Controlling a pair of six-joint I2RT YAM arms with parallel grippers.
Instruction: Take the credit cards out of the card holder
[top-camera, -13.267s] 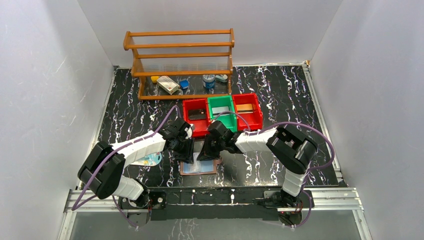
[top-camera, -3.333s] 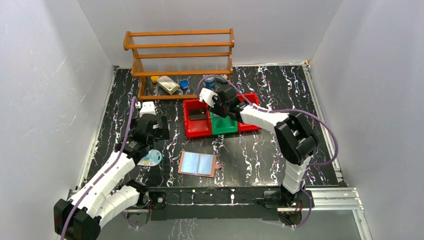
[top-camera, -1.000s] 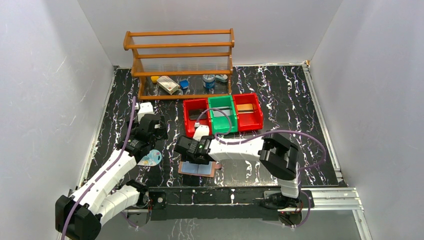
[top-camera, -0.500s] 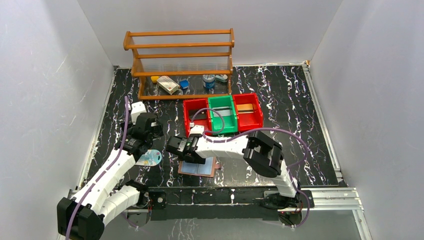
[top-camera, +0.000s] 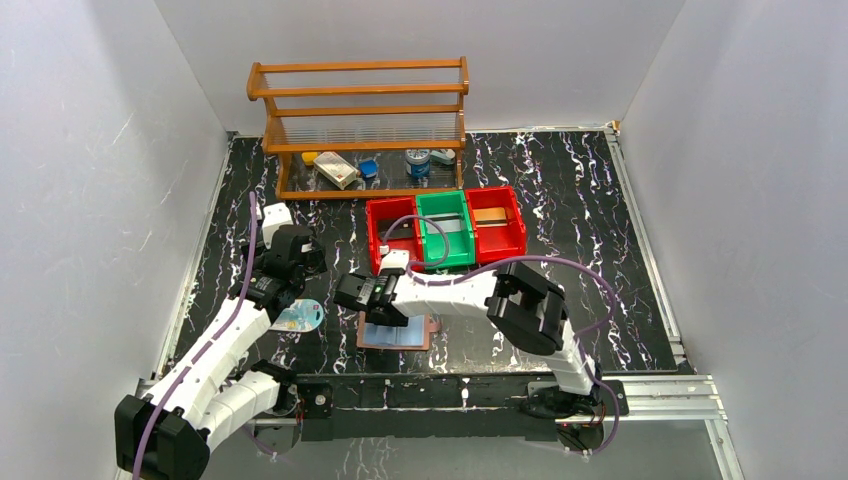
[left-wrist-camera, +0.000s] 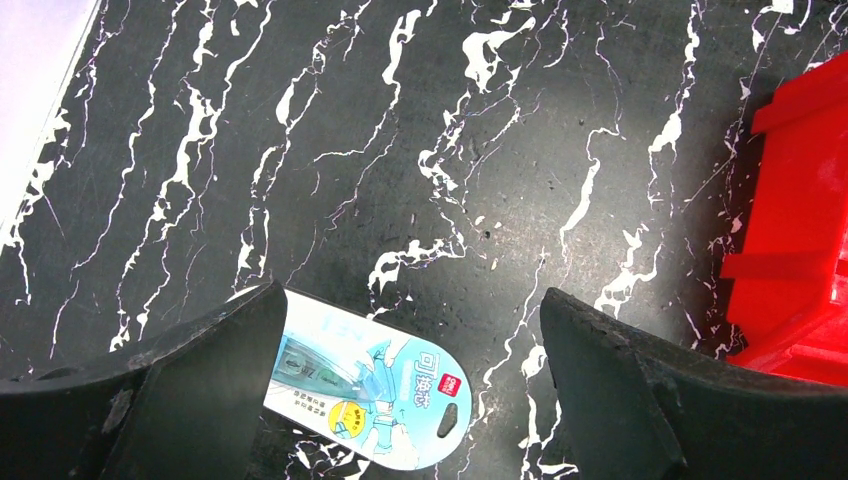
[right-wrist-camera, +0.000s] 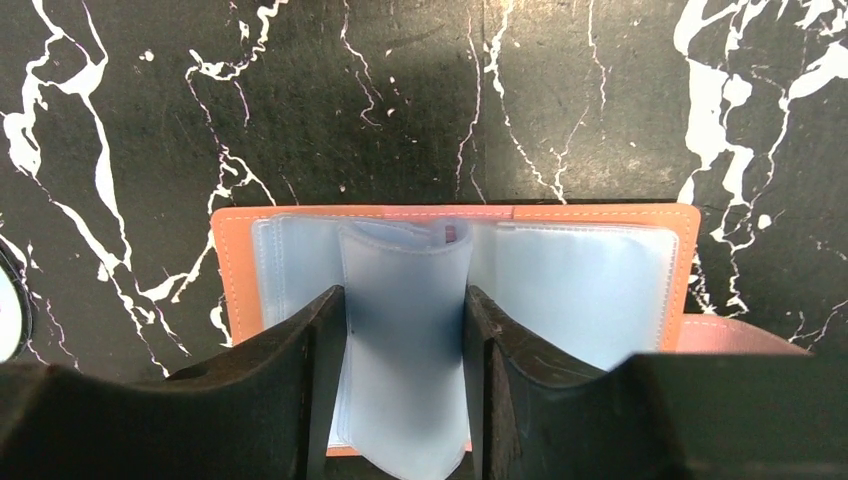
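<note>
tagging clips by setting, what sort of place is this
Most likely a robotics lab test cell, not a home: two robot arms bolted to a metal rail, plain white walls boxing in a black marbled table, and staged props like a wooden rack.

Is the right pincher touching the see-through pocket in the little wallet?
Touching. In the right wrist view, the fingers of the right gripper press both sides of the clear pocket of the card holder, and it bulges up between them.
</note>
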